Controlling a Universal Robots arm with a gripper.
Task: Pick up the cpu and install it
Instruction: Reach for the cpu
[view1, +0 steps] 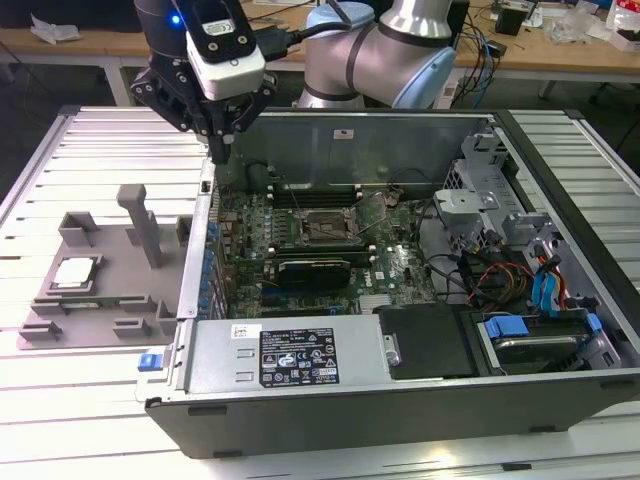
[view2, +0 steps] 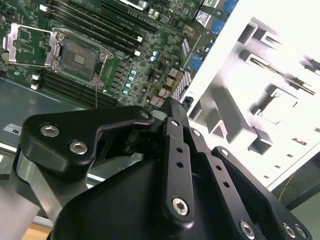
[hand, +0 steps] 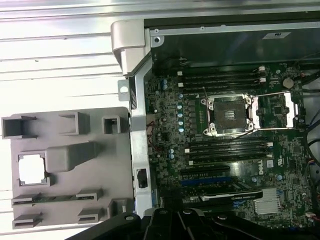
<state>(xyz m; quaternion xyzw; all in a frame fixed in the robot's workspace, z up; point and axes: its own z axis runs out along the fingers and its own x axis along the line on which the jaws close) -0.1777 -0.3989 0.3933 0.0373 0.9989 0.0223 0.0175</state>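
Contact with the cpu (view1: 75, 272) is not made: the silvery chip lies flat in a square pocket of the gray holder tray (view1: 120, 285), which sits on the slatted table (view1: 100, 140) at the exterior view's left, just beside the open computer case (view1: 400, 130). In the first wrist view the cpu (hand: 32, 167) shows as a bright square in that same pocket. The gripper (view1: 221, 150) hangs in the air above the case's wall nearest the tray, well apart from the chip. Its fingers are drawn together to a narrow point and hold nothing, which the second wrist view (view2: 170, 104) shows from close by. Inside the case the motherboard's black socket (view1: 325, 228) stands unlatched, its metal frame swung up, and no chip sits in it; both wrist views show the same bare socket (hand: 227, 115) (view2: 77, 56).
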